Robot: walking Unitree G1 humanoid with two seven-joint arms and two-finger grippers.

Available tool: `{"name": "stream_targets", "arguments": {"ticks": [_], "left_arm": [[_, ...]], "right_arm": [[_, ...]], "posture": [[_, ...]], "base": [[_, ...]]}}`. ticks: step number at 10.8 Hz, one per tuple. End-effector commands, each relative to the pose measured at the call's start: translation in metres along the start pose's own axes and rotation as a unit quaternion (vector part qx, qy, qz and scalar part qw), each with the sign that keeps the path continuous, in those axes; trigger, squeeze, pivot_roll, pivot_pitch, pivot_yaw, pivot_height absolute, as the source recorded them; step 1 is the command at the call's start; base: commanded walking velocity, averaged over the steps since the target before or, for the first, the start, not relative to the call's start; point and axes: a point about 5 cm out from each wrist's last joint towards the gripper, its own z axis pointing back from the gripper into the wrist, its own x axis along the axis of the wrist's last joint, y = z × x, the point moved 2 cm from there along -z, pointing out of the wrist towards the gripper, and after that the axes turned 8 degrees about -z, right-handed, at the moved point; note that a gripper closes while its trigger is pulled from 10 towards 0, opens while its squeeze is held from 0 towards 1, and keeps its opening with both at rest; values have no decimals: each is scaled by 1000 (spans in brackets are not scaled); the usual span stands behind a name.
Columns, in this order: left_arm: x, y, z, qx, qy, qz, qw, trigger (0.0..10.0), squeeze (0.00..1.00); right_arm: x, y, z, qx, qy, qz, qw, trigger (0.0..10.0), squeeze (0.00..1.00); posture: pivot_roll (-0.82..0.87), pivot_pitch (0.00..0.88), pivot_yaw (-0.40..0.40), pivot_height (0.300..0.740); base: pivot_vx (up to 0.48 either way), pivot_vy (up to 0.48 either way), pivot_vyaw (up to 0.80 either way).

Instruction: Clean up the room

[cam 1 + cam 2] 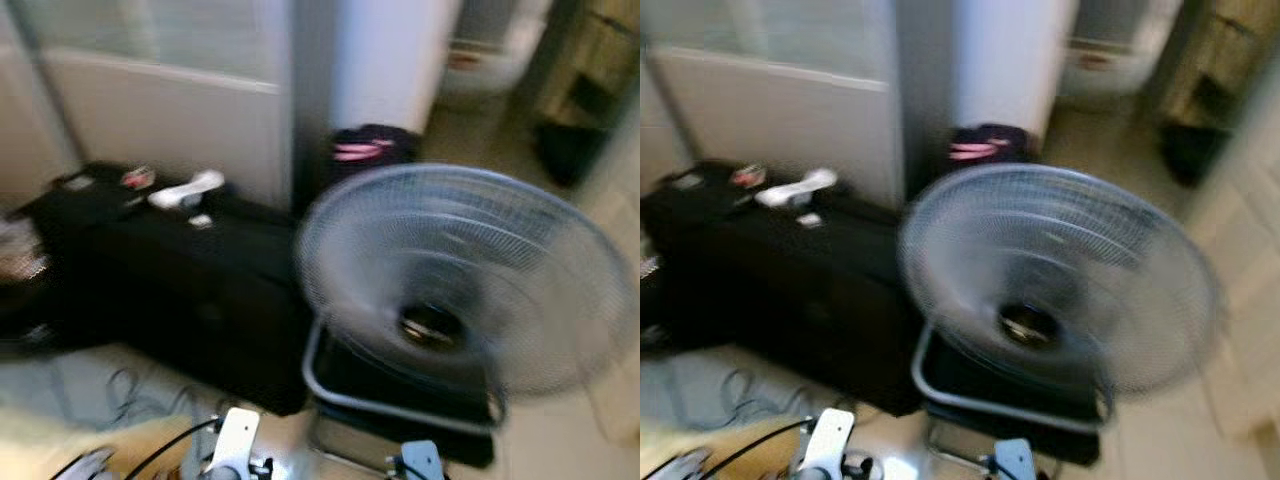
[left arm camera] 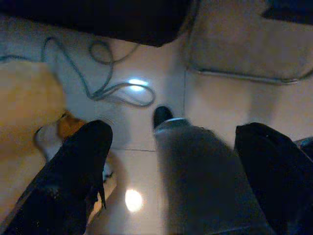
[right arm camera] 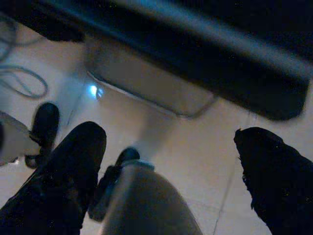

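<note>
1. On the pale tiled floor (image 1: 560, 440) just ahead stands a round wire-caged fan (image 1: 465, 275), tilted back over a black base with a grey tube frame (image 1: 390, 405); the head views are blurred.
2. To its left lies a large black suitcase (image 1: 190, 285) with a white object (image 1: 187, 192) and some small stickers on top; any writing on them is too blurred to read.
3. Behind the fan, a dark bag with pink marking (image 1: 372, 150) sits against the white wall.
4. A grey cable (image 2: 105, 90) loops on the floor beside the suitcase's near edge.
5. The left pincer (image 2: 171, 161) hangs over the tiles, fingers spread wide, holding nothing.
6. The right pincer (image 3: 168, 166) likewise hangs above the floor near the fan's base, spread wide and empty.
</note>
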Motion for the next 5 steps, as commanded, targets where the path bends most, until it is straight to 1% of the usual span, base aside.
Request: {"name": "stream_targets", "arguments": {"ticks": [1, 2, 3, 4, 5], "left_arm": [[-14, -6, 1, -7, 22, 5, 1000, 10000, 0], [-12, -5, 1, -3, 15, 6, 1000, 10000, 0], [-12, -2, 1, 2, 13, 6, 1000, 10000, 0], [-11, 0, 2, 4, 12, 4, 1000, 10000, 0], [-11, 2, 2, 2, 10, -5, 1000, 10000, 0]], "right_arm": [[-72, 132, 69, 134, 135, -44, 981, 10000, 1000], [-74, 146, 79, 145, 120, -19, 982, 10000, 1000], [-77, 157, 89, 154, 110, -6, 982, 10000, 1000], [-78, 164, 96, 153, 109, -18, 982, 10000, 1000], [-85, 171, 106, 152, 123, -18, 981, 10000, 769]], "posture": [[-30, 0, 16, 740], [-30, 0, 19, 740], [-28, 0, 24, 740], [-29, 0, 28, 740], [-27, 0, 42, 740]], "base": [[0, 0, 800], [0, 0, 800], [0, 0, 800], [0, 0, 0], [0, 0, 0]]}}
